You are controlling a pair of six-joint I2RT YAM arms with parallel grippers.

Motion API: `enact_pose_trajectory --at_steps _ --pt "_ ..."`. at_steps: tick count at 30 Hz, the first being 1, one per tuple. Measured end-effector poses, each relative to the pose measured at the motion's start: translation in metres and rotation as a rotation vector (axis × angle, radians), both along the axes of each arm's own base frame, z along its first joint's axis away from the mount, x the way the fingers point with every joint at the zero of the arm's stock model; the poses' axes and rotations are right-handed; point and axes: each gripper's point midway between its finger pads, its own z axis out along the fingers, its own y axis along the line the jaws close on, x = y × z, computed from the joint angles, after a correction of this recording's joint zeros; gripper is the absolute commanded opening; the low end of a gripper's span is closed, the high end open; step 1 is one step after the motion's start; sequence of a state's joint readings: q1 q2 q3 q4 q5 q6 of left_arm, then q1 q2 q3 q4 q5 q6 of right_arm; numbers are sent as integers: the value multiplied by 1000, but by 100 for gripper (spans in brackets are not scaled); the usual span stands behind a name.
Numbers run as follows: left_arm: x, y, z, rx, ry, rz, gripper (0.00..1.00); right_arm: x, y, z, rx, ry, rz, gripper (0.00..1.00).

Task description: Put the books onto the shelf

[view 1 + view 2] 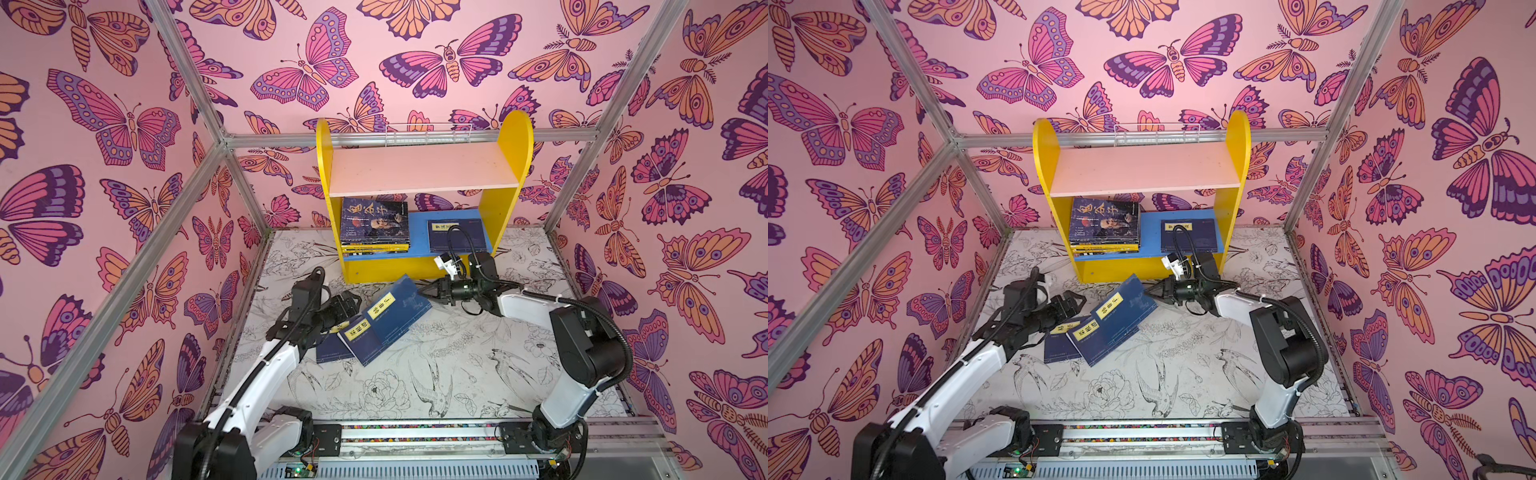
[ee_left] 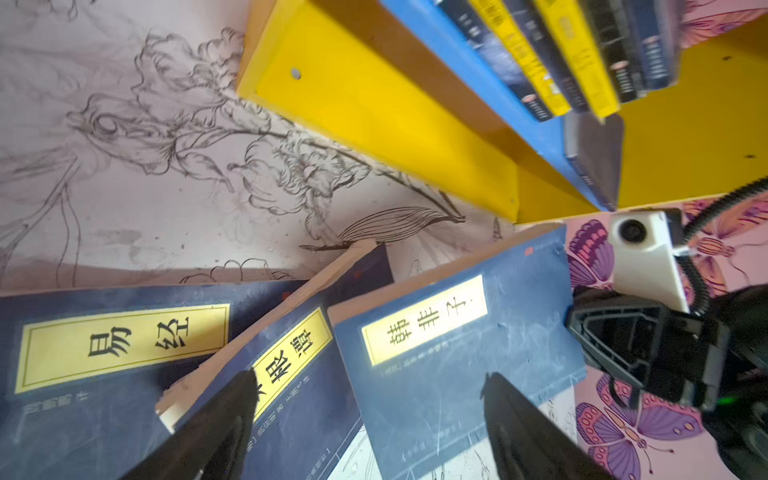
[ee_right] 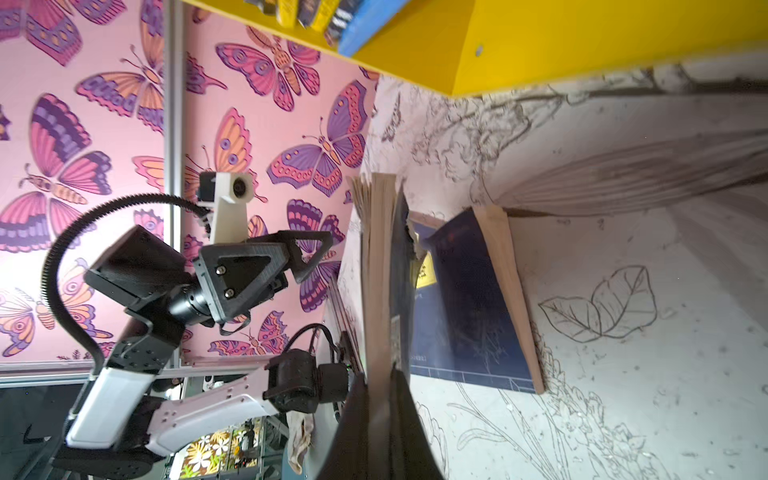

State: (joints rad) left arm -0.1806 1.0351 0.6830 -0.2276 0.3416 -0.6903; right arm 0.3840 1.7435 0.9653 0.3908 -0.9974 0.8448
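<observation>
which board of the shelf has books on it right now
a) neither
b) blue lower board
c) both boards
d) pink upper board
b: in both top views the stack of books and one navy book lie on the blue lower board; the pink upper board is bare.

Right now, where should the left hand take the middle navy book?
Probably best: pinch the middle navy book by its tan page edge, bringing the left hand in from its own side. That edge rests on the flat book beneath, off the table and exposed. The opposite side is tucked under the top navy book, which the right hand holds.
</observation>
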Motion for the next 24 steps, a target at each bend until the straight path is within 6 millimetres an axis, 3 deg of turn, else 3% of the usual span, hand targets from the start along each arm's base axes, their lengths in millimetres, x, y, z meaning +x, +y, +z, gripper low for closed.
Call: enact_pose_trajectory --at_steps 8,17,21,24 --pt "-17 -35 28 -155 -67 -206 97 9 5 50 142 -55 -22 0" --pt "-22 -50 31 -217 -61 -296 92 10 6 95 281 -99 -23 0" --pt "-21 -57 33 -248 -71 -318 76 5 10 100 297 -100 -1 0" --pt "-20 -65 38 -278 -88 -340 55 -2 16 100 299 -94 21 0"
